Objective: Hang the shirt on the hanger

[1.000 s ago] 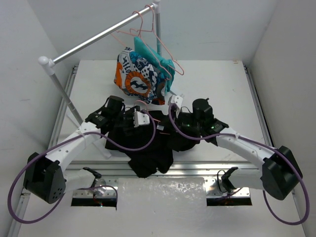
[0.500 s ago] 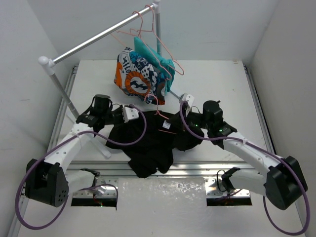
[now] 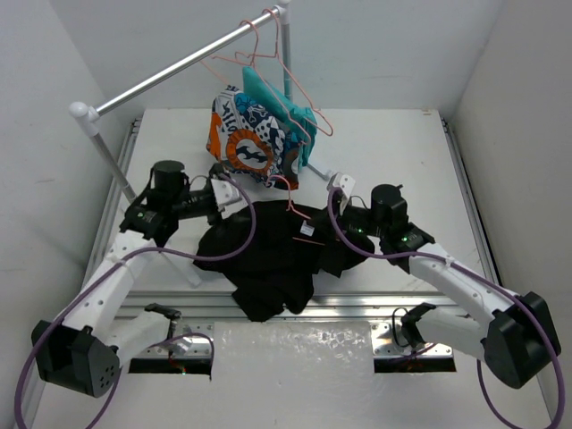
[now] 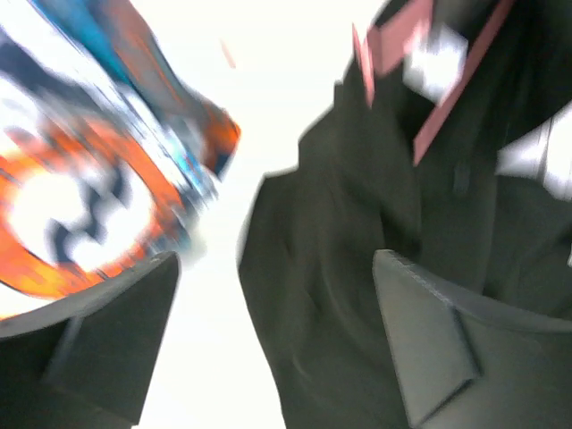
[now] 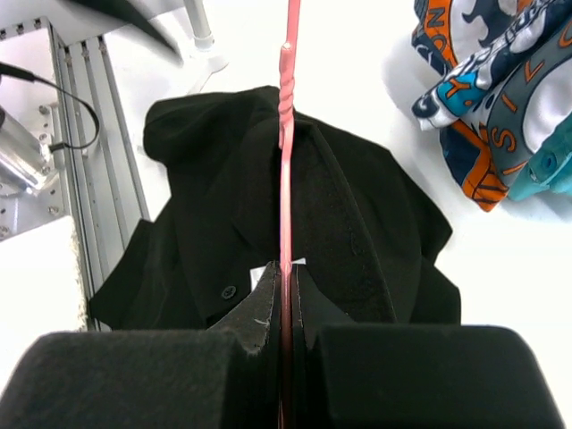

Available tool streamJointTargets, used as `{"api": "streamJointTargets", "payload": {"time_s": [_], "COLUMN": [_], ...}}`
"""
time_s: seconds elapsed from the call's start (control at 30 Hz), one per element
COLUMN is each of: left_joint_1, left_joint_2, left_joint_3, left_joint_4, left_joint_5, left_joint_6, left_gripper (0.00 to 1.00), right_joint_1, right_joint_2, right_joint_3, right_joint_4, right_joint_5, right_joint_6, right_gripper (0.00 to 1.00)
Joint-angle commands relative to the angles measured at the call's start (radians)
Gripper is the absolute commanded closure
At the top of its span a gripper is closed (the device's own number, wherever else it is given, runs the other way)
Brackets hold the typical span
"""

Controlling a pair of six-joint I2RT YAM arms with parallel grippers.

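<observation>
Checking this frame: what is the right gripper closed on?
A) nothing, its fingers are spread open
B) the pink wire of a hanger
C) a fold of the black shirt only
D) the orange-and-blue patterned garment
B: in the right wrist view the right gripper has its fingers shut with the thin pink wire of the hanger running up from between them, over the shirt.

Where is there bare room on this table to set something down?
The far right corner of the table, beyond the right arm, is bare. The middle is crowded: the shirt, the hanger, the patterned garment.
</observation>
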Motion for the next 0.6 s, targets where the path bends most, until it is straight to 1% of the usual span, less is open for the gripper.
{"api": "streamJointTargets", "payload": {"time_s": [0.0, 0.03, 0.07, 0.1, 0.13, 0.17, 0.2, 0.27, 0.37, 0.4, 0.5, 0.53, 0.57], "left_joint_1": [0.009, 0.006, 0.003, -0.006, -0.038, -0.06, -0.083, -0.126, -0.143, -0.143, -0.143, -0.143, -0.143], "left_joint_2": [-0.043, -0.023, -0.006, 0.024, 0.035, 0.046, 0.06, 0.067, 0.078, 0.08, 0.081, 0.08, 0.081], "left_joint_3": [0.137, 0.19, 0.212, 0.226, 0.247, 0.255, 0.266, 0.284, 0.306, 0.31, 0.317, 0.314, 0.309], "left_joint_4": [0.174, 0.168, 0.166, 0.169, 0.165, 0.156, 0.116, 0.091, 0.012, -0.017, -0.142, -0.156, -0.159], "left_joint_5": [0.182, 0.21, 0.246, 0.247, 0.23, 0.175, 0.156, 0.141, 0.145, 0.142, 0.138, 0.136, 0.123], "left_joint_6": [-0.264, -0.28, -0.292, -0.304, -0.301, -0.292, -0.242, -0.216, -0.157, -0.113, -0.029, -0.018, -0.012], "left_gripper": [0.07, 0.01, 0.01, 0.0, 0.0, 0.0, 0.0, 0.0, 0.05, 0.09, 0.16, 0.2, 0.27], "right_joint_1": [0.025, 0.037, 0.054, 0.089, 0.106, 0.116, 0.125, 0.128, 0.128, 0.128, 0.128, 0.128, 0.128], "right_joint_2": [-0.007, -0.001, 0.002, 0.007, 0.02, 0.028, 0.034, 0.053, 0.062, 0.063, 0.067, 0.07, 0.073], "right_joint_3": [0.023, 0.028, 0.032, 0.04, 0.058, 0.066, 0.072, 0.089, 0.106, 0.108, 0.115, 0.117, 0.12], "right_joint_4": [0.008, 0.002, -0.021, -0.036, -0.051, -0.064, -0.064, -0.064, -0.059, -0.055, -0.045, -0.048, -0.053], "right_joint_5": [-0.021, -0.018, -0.01, 0.019, 0.028, 0.028, 0.025, 0.02, 0.011, 0.008, 0.0, 0.0, -0.001], "right_joint_6": [-0.044, -0.084, -0.104, -0.145, -0.162, -0.171, -0.177, -0.182, -0.187, -0.187, -0.188, -0.191, -0.191], "right_gripper": [1.0, 1.0, 1.0, 1.0, 1.0, 1.0, 1.0, 1.0, 1.0, 1.0, 1.0, 1.0, 1.0]}}
